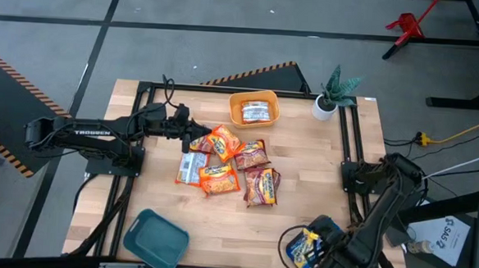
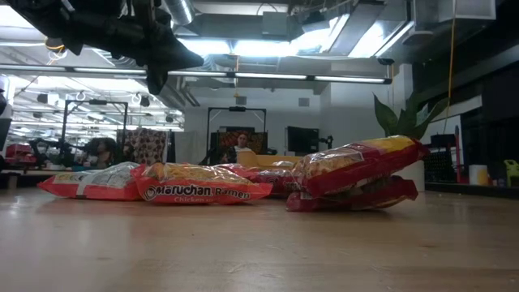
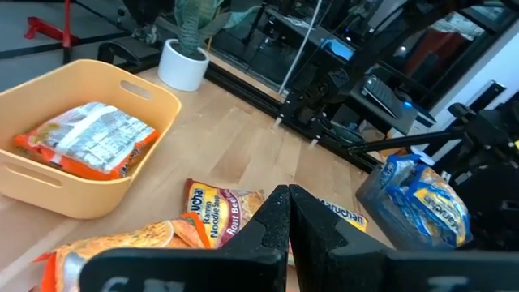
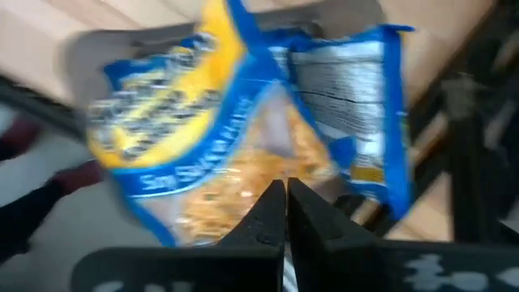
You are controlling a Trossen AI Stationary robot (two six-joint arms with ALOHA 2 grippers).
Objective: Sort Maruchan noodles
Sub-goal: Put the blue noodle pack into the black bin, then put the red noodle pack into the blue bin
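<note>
Holding: orange bin (image 1: 254, 109) one packet (image 1: 256, 113) | grey bin (image 1: 293, 239) blue packets (image 1: 306, 247) | right end effector (image 1: 329, 262) closed, empty

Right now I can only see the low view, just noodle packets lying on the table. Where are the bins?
Observer: An orange bin sits at the far edge, next to a potted plant. It has one packet in it.
Operator: Where did the blue noodles go?
Observer: The blue packets are in a grey bin at the near right corner.
Operator: What is the right gripper doing?
Observer: The right gripper is shut, right over those blue packets.
</note>
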